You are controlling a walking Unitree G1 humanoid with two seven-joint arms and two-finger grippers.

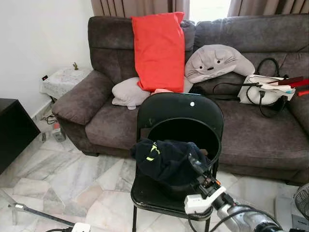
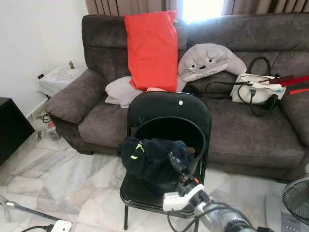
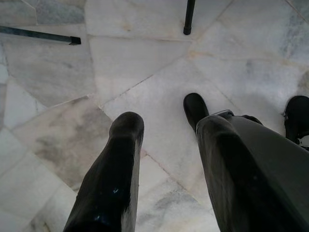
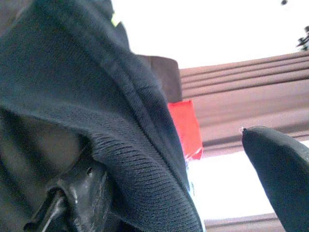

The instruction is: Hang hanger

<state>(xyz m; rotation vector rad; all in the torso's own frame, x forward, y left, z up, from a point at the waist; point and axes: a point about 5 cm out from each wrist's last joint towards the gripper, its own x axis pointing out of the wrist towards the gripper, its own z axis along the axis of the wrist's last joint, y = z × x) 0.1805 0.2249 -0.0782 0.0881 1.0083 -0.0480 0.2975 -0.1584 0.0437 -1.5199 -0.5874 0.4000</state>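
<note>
A dark navy garment [image 1: 166,157] with a yellow-green mark hangs over the rim of a black bucket [image 1: 186,133], which stands on a black folding chair [image 1: 179,108]. My right gripper [image 1: 197,163] reaches up to the garment's near edge. In the right wrist view its fingers are spread wide: one finger [image 4: 282,179] is free, and the other [image 4: 72,195] lies under the knit hem [image 4: 140,159]. My left gripper [image 3: 164,145] hangs open over the marble floor [image 3: 145,67]. Red bars [image 1: 295,83], maybe hangers, lie on a white bag [image 1: 263,89] on the sofa.
A dark grey sofa [image 1: 251,130] behind the chair holds a red cushion [image 1: 158,50], a grey plush pillow [image 1: 217,62] and a pale cushion [image 1: 129,92]. A black cabinet [image 1: 12,128] stands at the left, a fan [image 1: 301,200] at the right. A thin metal rod [image 1: 38,215] lies on the floor.
</note>
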